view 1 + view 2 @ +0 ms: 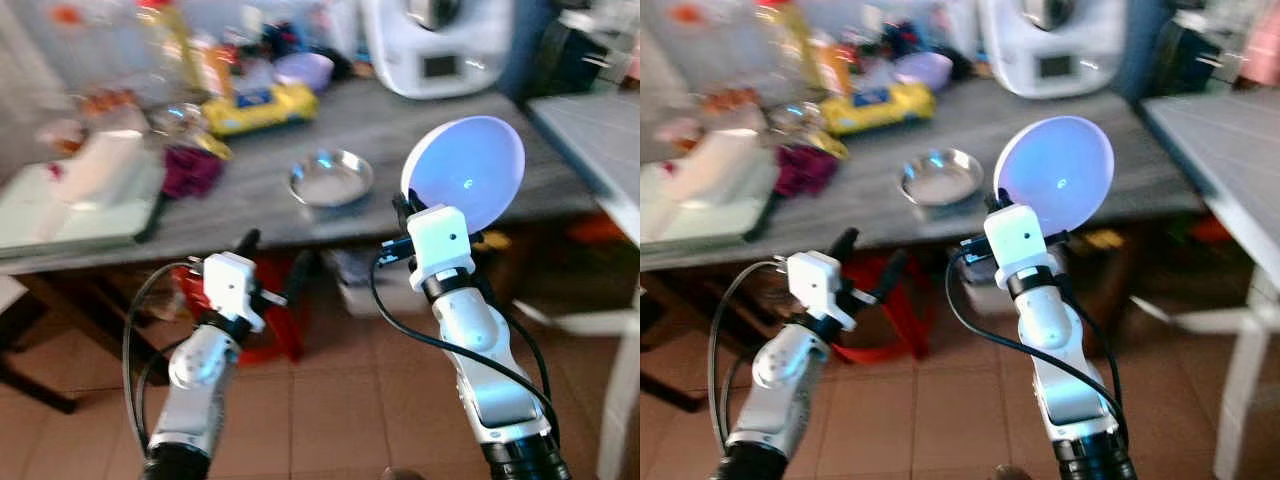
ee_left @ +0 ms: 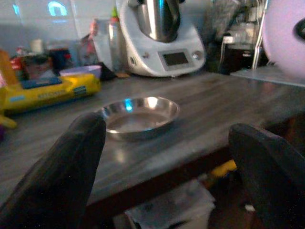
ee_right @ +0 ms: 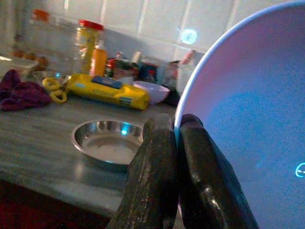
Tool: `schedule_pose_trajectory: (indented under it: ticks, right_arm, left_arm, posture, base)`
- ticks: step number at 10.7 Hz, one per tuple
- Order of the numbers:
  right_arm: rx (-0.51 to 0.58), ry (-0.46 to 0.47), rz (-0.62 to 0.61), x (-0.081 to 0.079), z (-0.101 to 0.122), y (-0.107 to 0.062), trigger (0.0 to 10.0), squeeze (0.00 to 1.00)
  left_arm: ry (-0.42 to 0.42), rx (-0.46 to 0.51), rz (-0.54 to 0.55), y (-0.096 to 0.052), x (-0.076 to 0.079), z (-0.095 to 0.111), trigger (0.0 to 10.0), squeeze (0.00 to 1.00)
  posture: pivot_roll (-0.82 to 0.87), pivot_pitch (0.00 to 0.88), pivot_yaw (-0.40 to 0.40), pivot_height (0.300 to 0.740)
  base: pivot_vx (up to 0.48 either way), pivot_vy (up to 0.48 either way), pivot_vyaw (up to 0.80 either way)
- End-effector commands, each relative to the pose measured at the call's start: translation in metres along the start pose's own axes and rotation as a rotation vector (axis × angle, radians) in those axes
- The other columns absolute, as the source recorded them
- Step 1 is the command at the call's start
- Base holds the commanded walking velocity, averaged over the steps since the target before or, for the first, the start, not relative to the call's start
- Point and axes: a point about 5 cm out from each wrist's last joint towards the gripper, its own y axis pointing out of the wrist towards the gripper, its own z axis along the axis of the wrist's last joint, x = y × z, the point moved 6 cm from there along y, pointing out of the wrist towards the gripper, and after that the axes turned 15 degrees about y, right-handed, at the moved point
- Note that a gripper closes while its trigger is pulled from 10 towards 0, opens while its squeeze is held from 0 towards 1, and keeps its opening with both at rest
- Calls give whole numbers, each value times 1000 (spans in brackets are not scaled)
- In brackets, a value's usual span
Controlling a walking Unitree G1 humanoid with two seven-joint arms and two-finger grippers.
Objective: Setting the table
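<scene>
The right gripper (image 3: 176,138) is raised in front of the counter's (image 1: 420,135) front edge, forearm angled up, its two black fingers pinched tight on the rim of a pale lilac plate (image 1: 465,172), which it holds nearly on edge, up off the counter with its face toward the camera. The left gripper (image 1: 275,265) is held lower, just in front of the front edge, arm bent and pointing at the counter, fingers (image 2: 62,167) spread wide with nothing between them. A steel dish (image 1: 331,178) sits near the front edge, just beside the plate. Behind it lie a yellow package (image 1: 258,108) and a white kitchen machine (image 1: 435,45) at the back edge.
</scene>
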Motion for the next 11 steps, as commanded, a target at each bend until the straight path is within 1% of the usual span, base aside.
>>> schedule_pose_trajectory:
  ticks: [1, 7, 8, 9, 10, 11]
  right_arm:
    - [11, 4, 2, -1, 3, 2, 10000, 0]
    - [21, 11, 7, -1, 6, 4, 10000, 0]
    - [22, 12, 9, -1, 6, 4, 10000, 0]
    - [27, 12, 14, -2, 8, 4, 10000, 0]
    - [27, 11, 15, -2, 8, 4, 10000, 0]
    - [29, 8, 20, -2, 9, 4, 10000, 0]
  left_arm:
    - [18, -4, 0, -1, -4, 0, 10000, 0]
    - [23, 2, -2, -1, -3, 2, 10000, 0]
    - [17, 16, 7, -2, -5, 6, 10000, 0]
    - [29, 40, 7, -2, -7, 13, 10000, 0]
    - [42, 45, 4, -3, -9, 15, 10000, 0]
    - [63, 35, 0, -10, -16, 14, 10000, 0]
  posture:
    - [-147, 83, 119, 740]
    - [-141, 80, 115, 740]
    - [-140, 79, 108, 740]
    - [-140, 79, 107, 740]
    - [-139, 77, 104, 740]
    - [-136, 76, 103, 740]
  base:
    - [424, 0, 500]
    - [405, 0, 0]
    - [0, 0, 0]
    - [0, 0, 0]
    - [0, 0, 0]
    - [0, 0, 0]
